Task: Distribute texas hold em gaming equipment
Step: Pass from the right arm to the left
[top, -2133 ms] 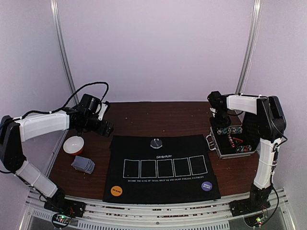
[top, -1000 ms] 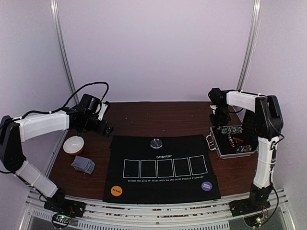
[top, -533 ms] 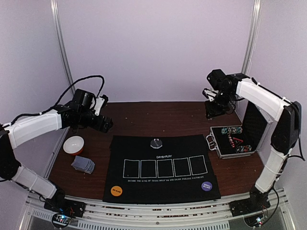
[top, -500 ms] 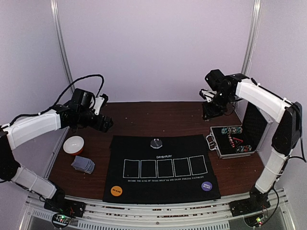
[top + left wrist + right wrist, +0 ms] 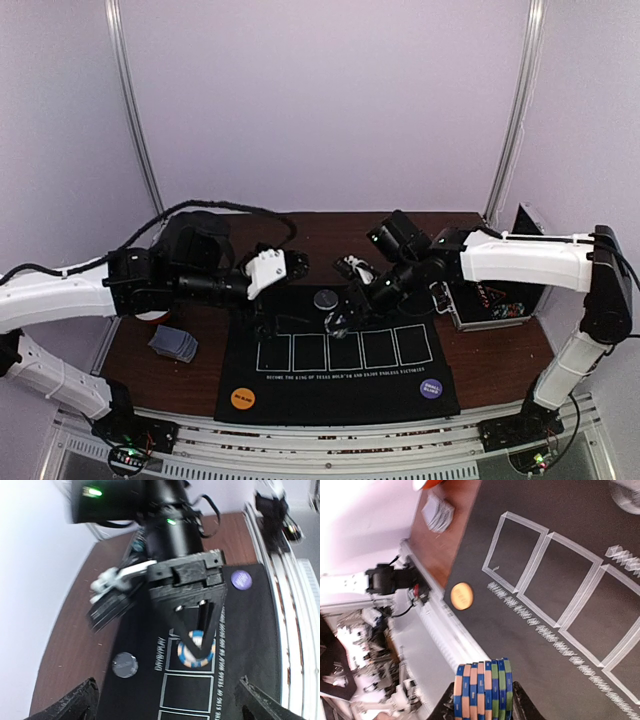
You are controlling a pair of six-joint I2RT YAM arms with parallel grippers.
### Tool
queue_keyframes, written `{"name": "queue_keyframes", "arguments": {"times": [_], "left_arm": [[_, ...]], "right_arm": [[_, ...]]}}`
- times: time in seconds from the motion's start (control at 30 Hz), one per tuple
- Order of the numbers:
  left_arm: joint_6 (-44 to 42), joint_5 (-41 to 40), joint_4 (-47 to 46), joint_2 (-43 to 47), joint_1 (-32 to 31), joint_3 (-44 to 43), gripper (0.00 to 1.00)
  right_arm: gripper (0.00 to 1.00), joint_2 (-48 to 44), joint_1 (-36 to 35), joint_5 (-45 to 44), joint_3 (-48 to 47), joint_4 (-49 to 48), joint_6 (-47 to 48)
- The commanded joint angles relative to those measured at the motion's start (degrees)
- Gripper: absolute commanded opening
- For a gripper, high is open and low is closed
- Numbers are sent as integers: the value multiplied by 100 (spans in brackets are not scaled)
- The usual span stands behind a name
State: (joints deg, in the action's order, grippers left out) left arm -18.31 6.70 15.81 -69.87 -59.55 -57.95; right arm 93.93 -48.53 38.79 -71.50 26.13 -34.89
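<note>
**Item: chip stack** [image 5: 482,690]. A short stack of striped chips in blue, orange and green, seen edge-on. It is clamped between the 2 fingers of the right gripper [image 5: 196,642], whose jaws are closed part-way onto the stack's flat faces. The stack is held over the black mat [image 5: 300,395], above the row of 5 white card outlines and just on the near side of the clear dealer disc [image 5: 326,298]. Whether it touches the mat cannot be told.

**Item: left gripper** [image 5: 166,686]. Jaws fully apart and holding nothing. It sits at the mat's far-left corner, facing the right gripper, near the held stack but not touching it.

**Other equipment, located:**
- Dealer disc: on the mat's far edge, at the middle.
- Orange blind disc [image 5: 242,398]: near-left corner of the mat.
- Purple blind disc [image 5: 431,388]: near-right corner of the mat.
- Deck of blue-grey-backed cards [image 5: 173,343]: 1 pile on the wooden table [image 5: 300,235], left of the mat and well apart from both grippers.
- Silver case [image 5: 505,310]: right of the mat, open, partly hidden behind the right arm, with chips still visible inside.

**Progress, as judged:**
- The 3 discs look placed.
- The 1st visible chip stack is in transit and not yet released.
- All 5 card outlines are bare and the deck is undealt.
- The larger part of the task appears to remain: setting this stack down, fetching further stacks, and dealing the cards.
</note>
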Motion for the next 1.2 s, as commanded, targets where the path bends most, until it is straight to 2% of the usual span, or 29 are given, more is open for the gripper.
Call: {"name": "queue_keyframes", "arguments": {"times": [0.0,0.17,0.3,0.37,0.43,0.57,0.73,0.87,1.0,1.1,1.17], "left_arm": [[-455,-281,-292,-299,-402,360,98],[-578,-92,-340,-478,-452,557,98],[-603,-182,-393,-555,-452,657,96],[-524,-425,-410,-584,-452,671,87],[-486,-662,-408,-574,-452,683,73],[-483,-840,-464,-544,-452,763,58],[-482,-887,-290,-662,-452,683,62],[-457,-990,-295,-687,-452,648,54],[-442,-963,-298,-727,-452,670,52],[-411,-1014,-304,-727,-452,663,39],[-381,-998,-336,-686,-452,645,22]], "right_arm": [[0,171,-450,790,268,-2025,-1242],[0,417,-697,945,326,-2644,-1577],[0,557,-779,925,297,-2707,-1595],[0,568,-782,927,283,-2710,-1592],[0,551,-788,928,269,-2712,-1591],[0,582,-793,948,206,-2639,-1536],[0,580,-801,923,154,-2569,-1485],[0,591,-811,908,153,-2517,-1472],[0,600,-836,958,146,-2672,-1573],[0,620,-846,979,130,-2737,-1619],[0,621,-846,980,130,-2704,-1594]]}}
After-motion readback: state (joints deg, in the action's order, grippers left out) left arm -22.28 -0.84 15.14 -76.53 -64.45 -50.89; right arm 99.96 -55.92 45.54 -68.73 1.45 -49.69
